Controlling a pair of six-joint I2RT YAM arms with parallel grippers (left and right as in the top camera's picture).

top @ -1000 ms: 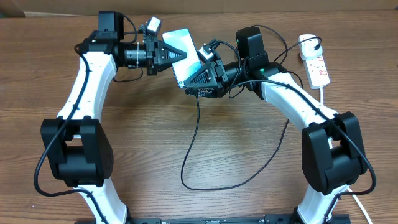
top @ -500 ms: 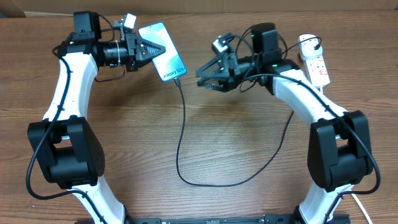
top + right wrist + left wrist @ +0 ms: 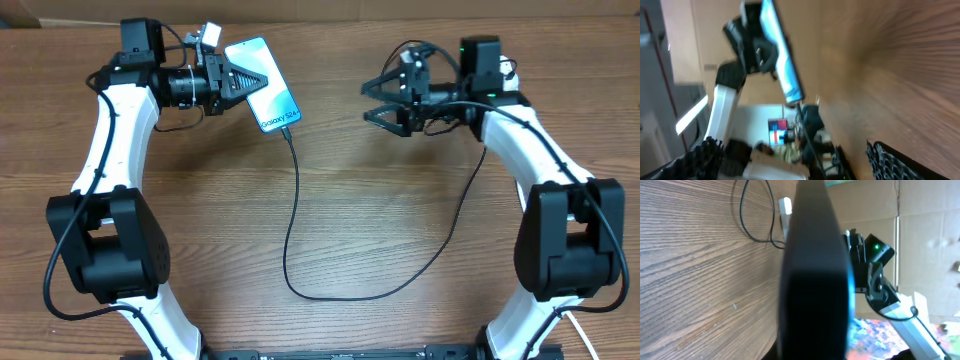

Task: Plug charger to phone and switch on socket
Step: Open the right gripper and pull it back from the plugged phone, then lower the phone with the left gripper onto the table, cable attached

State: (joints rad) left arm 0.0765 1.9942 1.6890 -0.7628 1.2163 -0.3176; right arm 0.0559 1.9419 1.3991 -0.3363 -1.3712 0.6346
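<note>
My left gripper (image 3: 248,80) is shut on the phone (image 3: 266,86), which it holds tilted above the table's far left; the blue screen reads "Galaxy S24". In the left wrist view the phone (image 3: 815,280) is a dark edge-on slab. The charger's black cable (image 3: 291,220) is plugged into the phone's lower end, drops to the table, loops and runs right under the right arm. My right gripper (image 3: 376,101) is open with nothing in it, well right of the phone. Its wrist view shows the phone (image 3: 784,60) with the cable (image 3: 807,135) hanging below. The right arm covers the socket in the overhead view.
A wooden table (image 3: 380,220) carries the cable loop in its middle. Cardboard sheets (image 3: 330,8) line the far edge. A small white piece (image 3: 785,207) lies at the cable's far end in the left wrist view. Both arms' bases stand at the near edge.
The right gripper has let go at the phone, opened wide and drawn back to the right. The left arm carried the phone left, with the cable trailing from it.
</note>
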